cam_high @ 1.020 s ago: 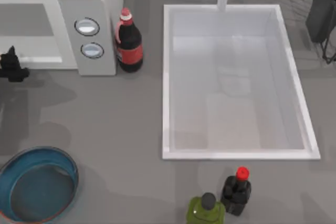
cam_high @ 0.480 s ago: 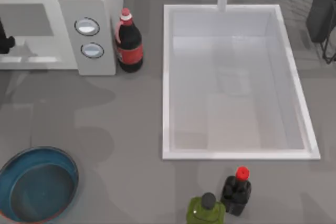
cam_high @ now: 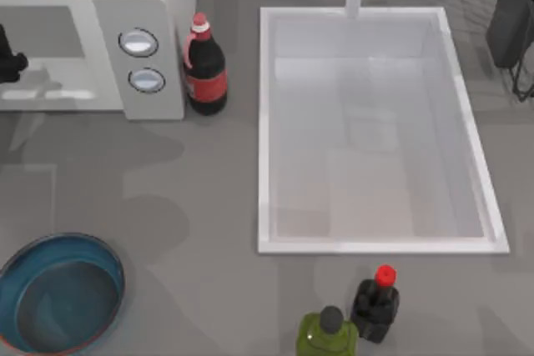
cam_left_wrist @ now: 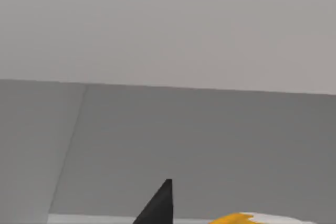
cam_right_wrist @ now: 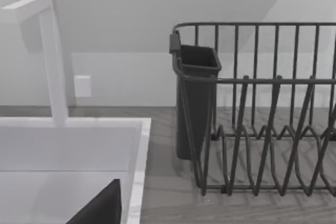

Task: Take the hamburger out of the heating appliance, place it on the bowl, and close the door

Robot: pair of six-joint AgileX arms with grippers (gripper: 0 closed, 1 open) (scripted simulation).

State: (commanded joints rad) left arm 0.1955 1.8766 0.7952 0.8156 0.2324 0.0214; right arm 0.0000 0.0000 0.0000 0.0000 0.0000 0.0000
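Note:
The heating appliance [cam_high: 142, 6] stands at the table's back left, its two round knobs facing the front on the control panel. Its cavity is open, and the door is out of view. My left gripper [cam_high: 7, 60] shows as a black shape at the left edge, at the mouth of the cavity. In the left wrist view the grey inner walls lie ahead, and the hamburger [cam_left_wrist: 247, 217] shows as an orange and white sliver close beside the gripper. The blue-teal bowl [cam_high: 113, 260] sits empty at the front left. My right arm [cam_high: 511, 14] faces the dish rack at the back right.
A dark cola bottle [cam_high: 204, 68] with a red label stands right of the appliance. A white sink basin [cam_high: 265, 122] with a faucet [cam_right_wrist: 52, 56] takes up the middle and right. A red-capped black bottle [cam_high: 375, 302] and a green bottle [cam_high: 327, 333] stand in front. A wire dish rack [cam_right_wrist: 262, 119] is at the back right.
My left gripper has moved from the table in front of the appliance back and left into its open cavity. In the last half second it barely shifted.

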